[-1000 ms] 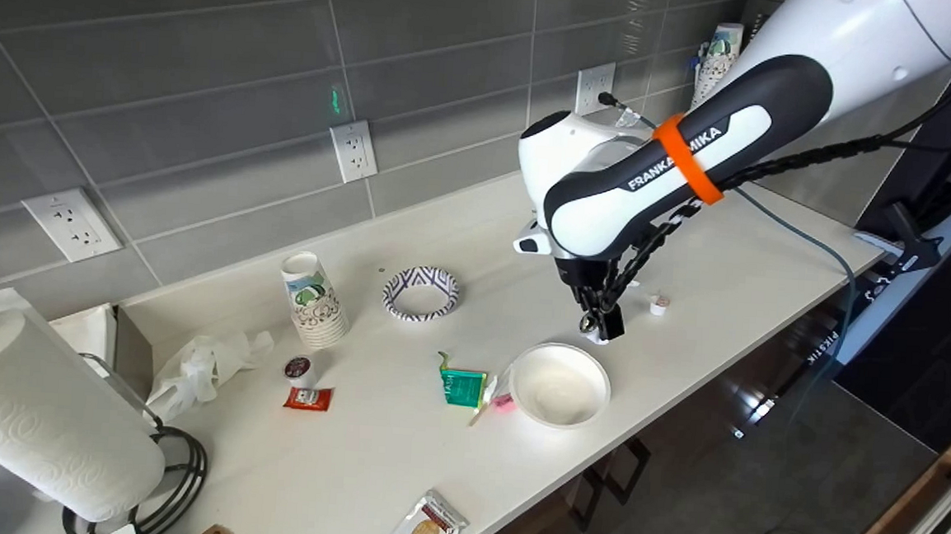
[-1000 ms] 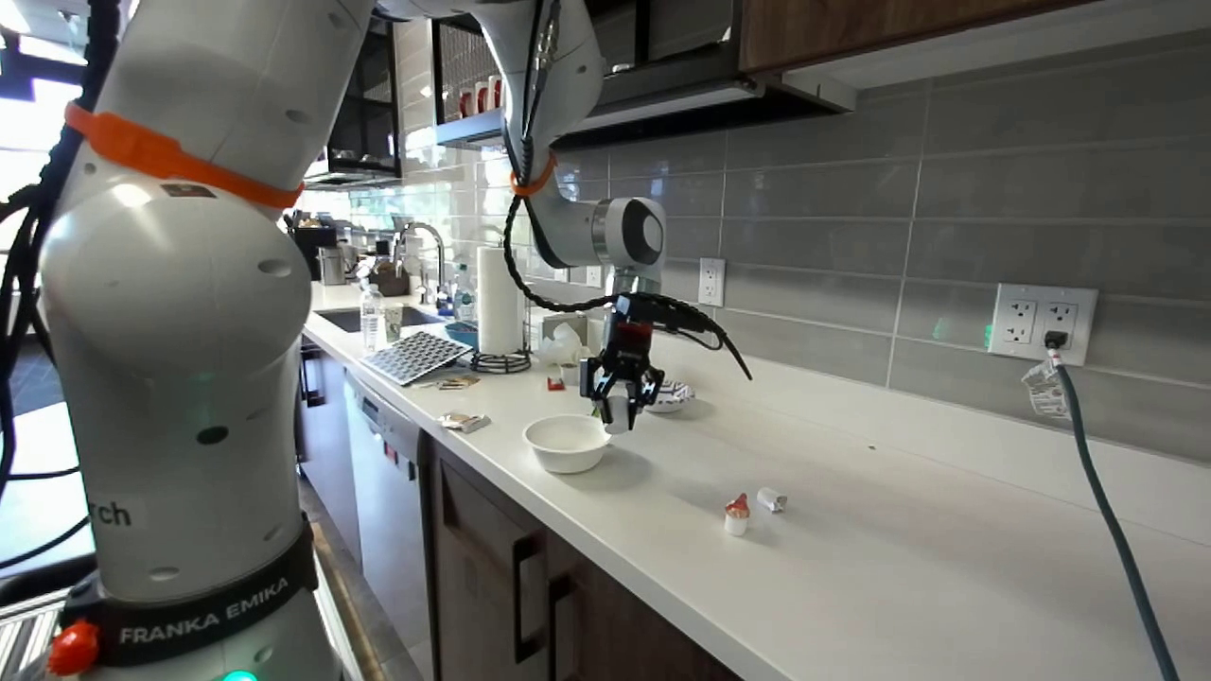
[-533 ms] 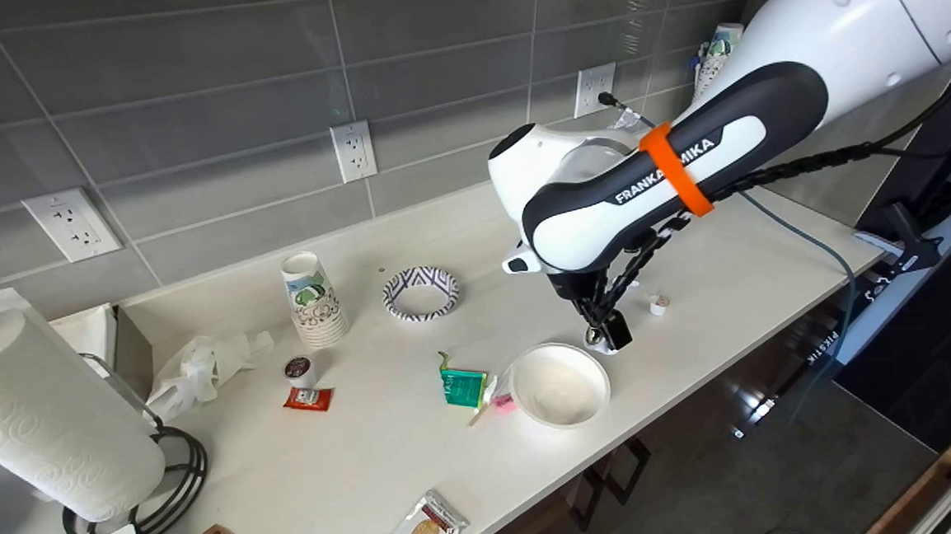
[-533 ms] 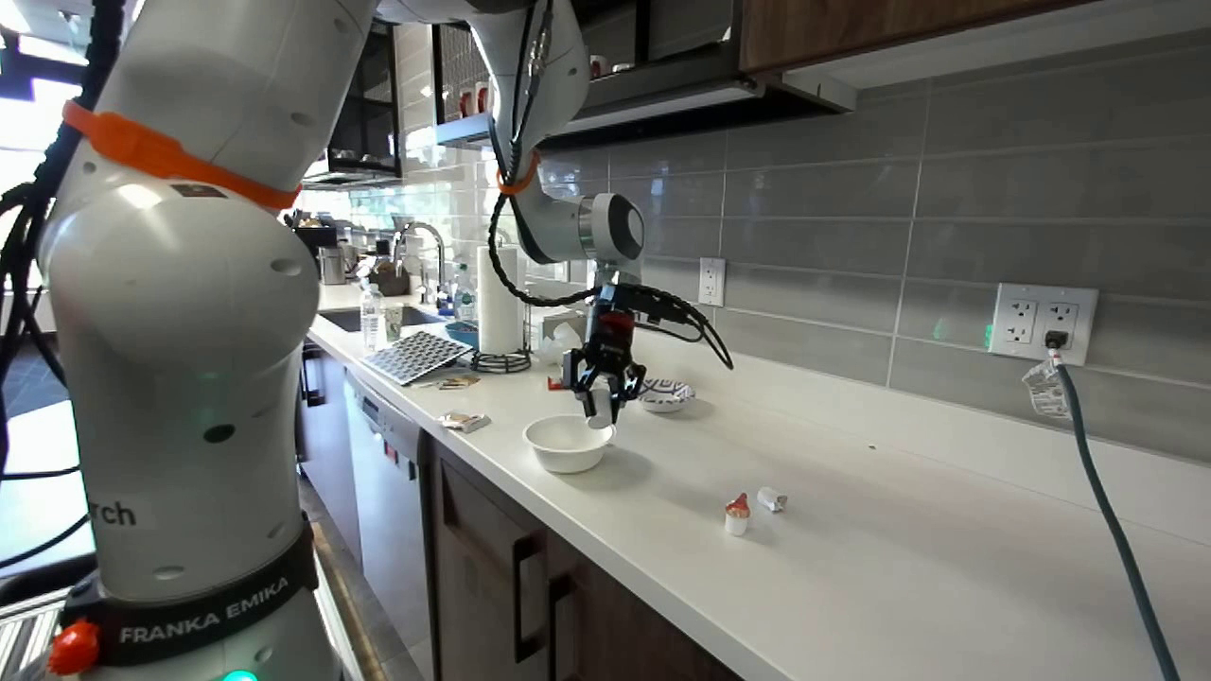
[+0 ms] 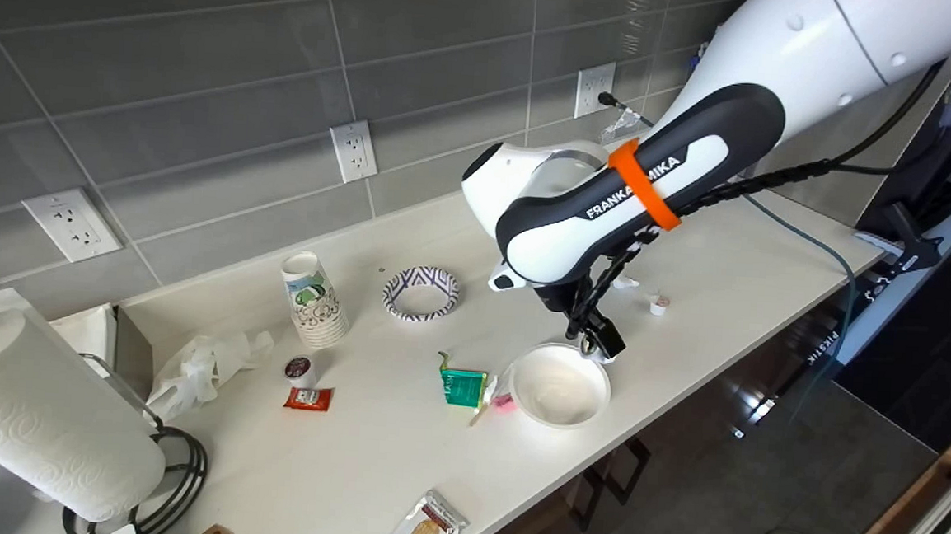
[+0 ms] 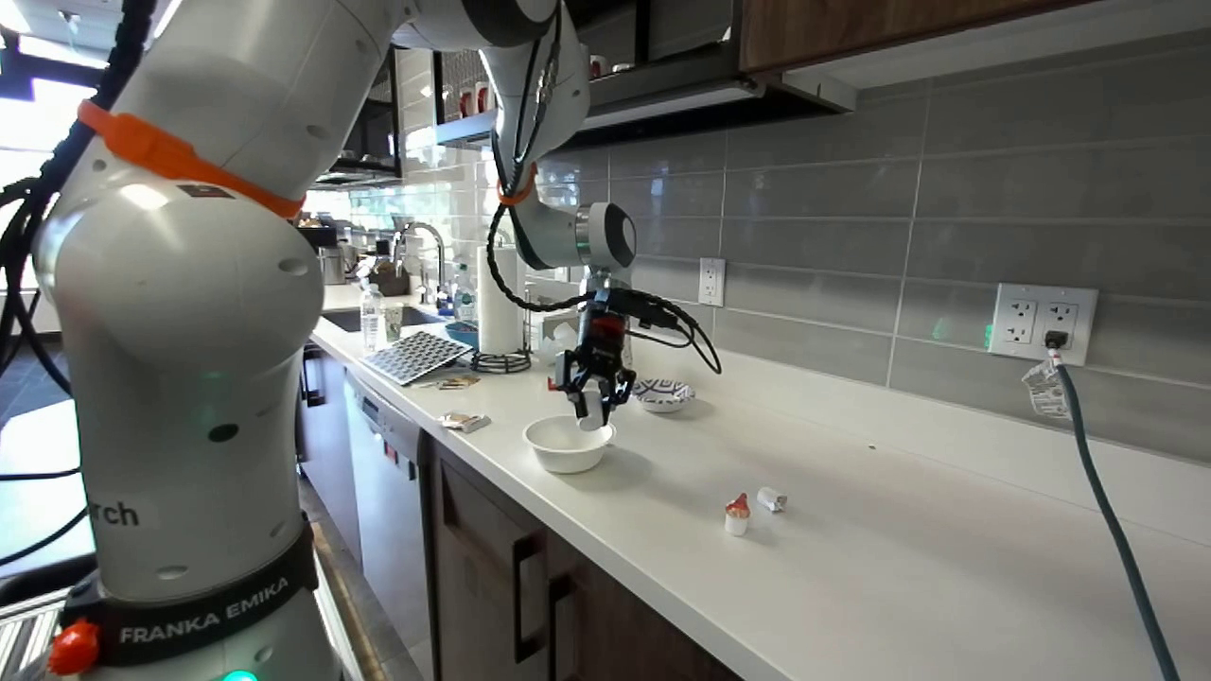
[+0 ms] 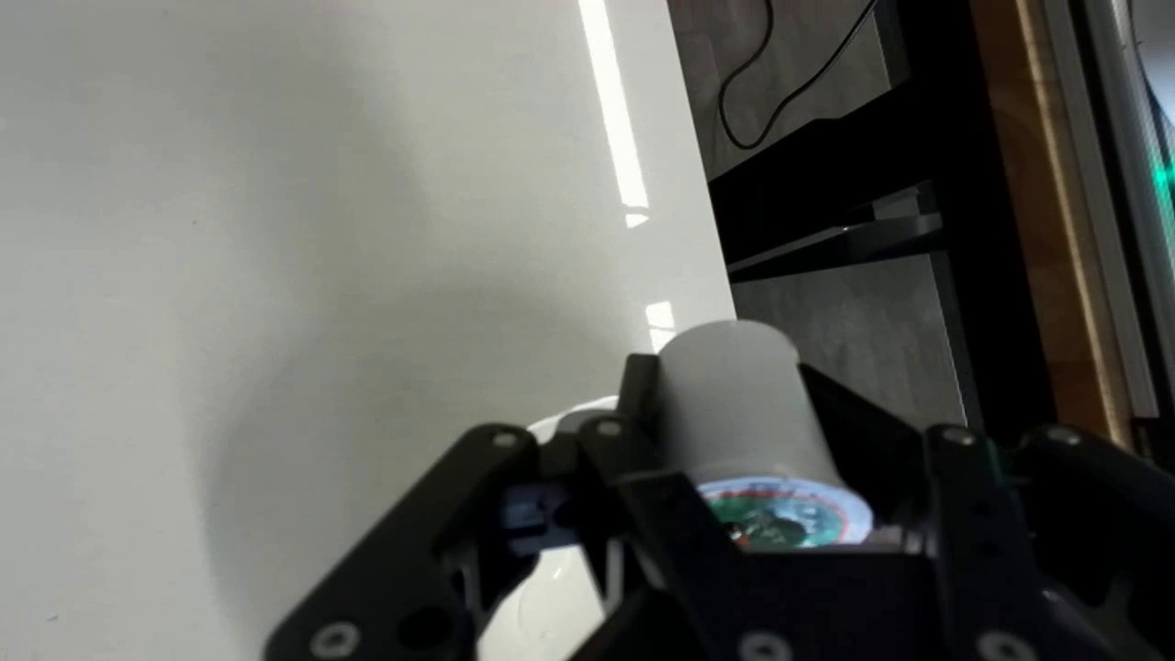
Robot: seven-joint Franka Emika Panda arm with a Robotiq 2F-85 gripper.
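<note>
At the tip of my arm, the gripper is closed down to the width of what it holds: 2 fingers pinch a white pod from opposite sides. Wrist view has its printed lid, mostly green with a red ring near the pale blue rim, facing back toward the wrist; plain base points away. Pod is off the counter. I see it right at the rim of a white bowl in both exterior views; can't tell if they touch. Bowl sits upright near the counter's front edge.

Just beside the bowl I have a pink packet, then a thin stick and a green packet. Nearer the wall, a purple-patterned bowl, upright. Other side of the gripper: a red-topped cup standing near a small pale container on its side.

Farther out: paper cup stack, a dark-lidded pod just beside a red packet, crumpled white plastic, a paper towel roll upright on its black wire stand. Biscuit packet lies near the front edge. Way down the counter I get a dotted tray, a clear bottle and a sink. Dark wood cabinets sit below. 1 wall outlet in an exterior view has a teal cable plugged in.
</note>
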